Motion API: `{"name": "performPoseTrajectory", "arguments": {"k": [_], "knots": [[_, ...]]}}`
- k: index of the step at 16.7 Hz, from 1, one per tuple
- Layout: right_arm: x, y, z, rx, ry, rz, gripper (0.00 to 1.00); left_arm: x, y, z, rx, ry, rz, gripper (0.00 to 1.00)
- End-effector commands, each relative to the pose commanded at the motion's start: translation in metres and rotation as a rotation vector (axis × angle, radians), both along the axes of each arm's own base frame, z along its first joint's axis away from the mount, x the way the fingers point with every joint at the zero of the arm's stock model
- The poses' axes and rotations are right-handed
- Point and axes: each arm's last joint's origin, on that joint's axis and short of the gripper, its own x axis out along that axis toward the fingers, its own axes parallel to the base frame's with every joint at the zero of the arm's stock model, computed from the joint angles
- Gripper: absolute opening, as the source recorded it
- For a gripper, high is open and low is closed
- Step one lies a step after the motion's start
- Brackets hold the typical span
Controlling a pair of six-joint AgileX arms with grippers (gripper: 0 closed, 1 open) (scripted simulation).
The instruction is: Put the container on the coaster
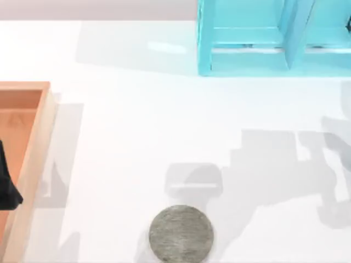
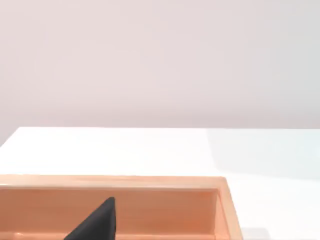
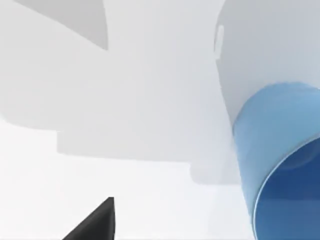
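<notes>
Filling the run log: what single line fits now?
right pincer: beside light-blue cylindrical container | mottled grey round coaster: bare | left arm: over wooden tray

Coaster [image 1: 181, 233]: flat round grey disc, mottled stone look, lying bare on white desk near front edge, centre. Container [image 3: 280, 150]: light-blue cylinder, open-ended, tilted, close in right wrist view.

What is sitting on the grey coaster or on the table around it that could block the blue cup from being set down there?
Nothing visible: the coaster lies bare on the white table. The cup appears close in the right wrist view.

Rendered test scene: white table [image 1: 142, 137], blank wall.
</notes>
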Motion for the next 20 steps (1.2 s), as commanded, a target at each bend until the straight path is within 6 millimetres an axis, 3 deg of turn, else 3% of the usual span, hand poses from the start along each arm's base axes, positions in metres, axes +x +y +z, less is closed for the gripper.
{"name": "performPoseTrajectory", "arguments": {"k": [4, 9, 20], "knots": [[-0.003, 0.0, -0.032, 0.0, 0.0, 0.0, 1.0, 0.0, 0.0, 0.0, 0.0, 0.0, 0.0, 1.0], [-0.004, 0.0, -0.036, 0.0, 0.0, 0.0, 1.0, 0.0, 0.0, 0.0, 0.0, 0.0, 0.0, 1.0], [-0.004, 0.0, -0.036, 0.0, 0.0, 0.0, 0.17, 0.0, 0.0, 0.0, 0.0, 0.0, 0.0, 1.0]]}}
